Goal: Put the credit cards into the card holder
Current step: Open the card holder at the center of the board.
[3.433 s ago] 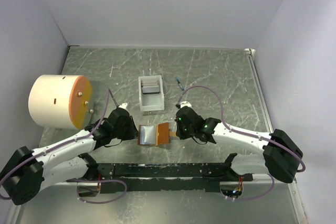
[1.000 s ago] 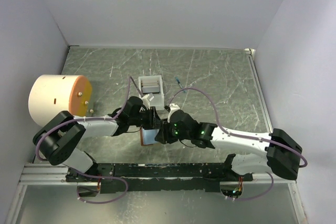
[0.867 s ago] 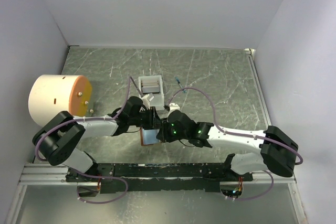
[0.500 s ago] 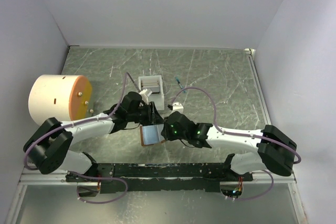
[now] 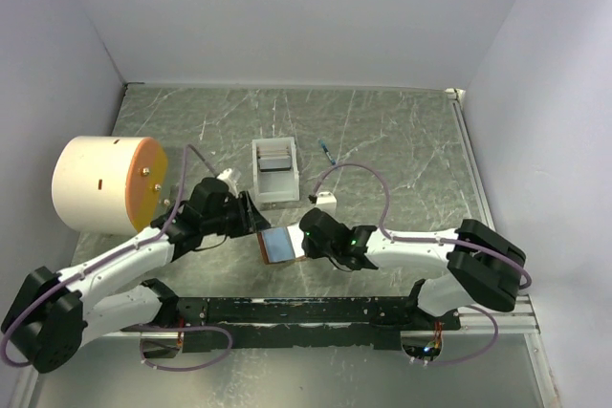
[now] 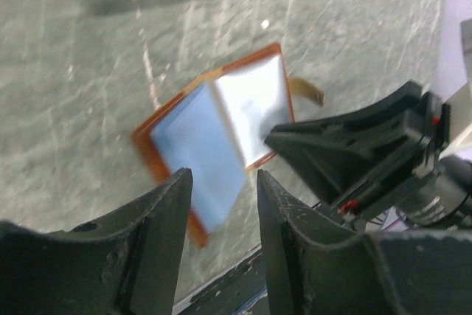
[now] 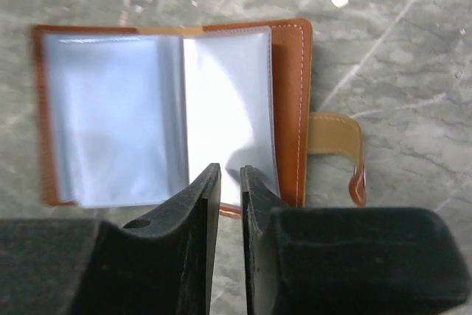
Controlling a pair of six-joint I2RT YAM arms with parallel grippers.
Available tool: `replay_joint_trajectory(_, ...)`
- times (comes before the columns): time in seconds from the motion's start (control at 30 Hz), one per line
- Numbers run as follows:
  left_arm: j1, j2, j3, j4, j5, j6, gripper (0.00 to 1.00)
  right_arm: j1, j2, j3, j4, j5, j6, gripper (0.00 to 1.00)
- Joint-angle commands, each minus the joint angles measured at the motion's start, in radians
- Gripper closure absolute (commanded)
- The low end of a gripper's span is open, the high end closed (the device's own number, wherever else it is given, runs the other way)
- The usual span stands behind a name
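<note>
From the top: holder [image 5: 276, 245] open flat by the near edge, right gripper [image 5: 302, 242] at its right side, left gripper [image 5: 251, 219] just beside its upper left corner. Cards [image 5: 274, 161] lying in the white box [image 5: 275, 190] behind, none visible in the holder. Probably mid-step on spreading a sleeve, so keep the right side pinned, lift one pocket lip only, and fetch a card before letting go. From the left wrist: fingers [image 6: 158, 219] partly apart around nothing, holder below the gap, right gripper touching the pale right page, a contact not readable from above. From the right wrist: fingers [image 7: 199, 204] almost shut, a thin slit left, tips over the near edge of the right page; no telling of any sleeve nipped. Shows also the snap tab [image 7: 335, 153] sticking out with its end curled, hard to make out from the top.
</note>
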Motion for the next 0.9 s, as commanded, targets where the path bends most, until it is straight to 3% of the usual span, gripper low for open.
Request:
replay_joint_trajectory(0.0,0.009,-0.082,-0.088,-0.055,-0.014,-0.041,0.48,0.001,0.032,-0.041,-0.008,0.033,0.044,0.83)
replay_joint_trajectory(0.1,0.009,-0.120,-0.138,-0.007,0.016,-0.047,0.47,0.001,0.029,-0.072,0.006,0.027,0.064,0.83)
replay_joint_trajectory(0.37,0.011,-0.073,-0.292,0.376,0.181,-0.130,0.39,0.002,-0.004,-0.078,0.006,0.026,0.068,0.84)
replay_joint_trajectory(0.6,0.011,0.010,-0.327,0.490,0.190,-0.134,0.39,0.002,-0.011,-0.081,0.013,0.017,0.069,0.84)
replay_joint_trajectory(0.87,0.011,0.060,-0.350,0.604,0.204,-0.144,0.48,0.001,-0.017,-0.091,0.025,0.005,0.075,0.84)
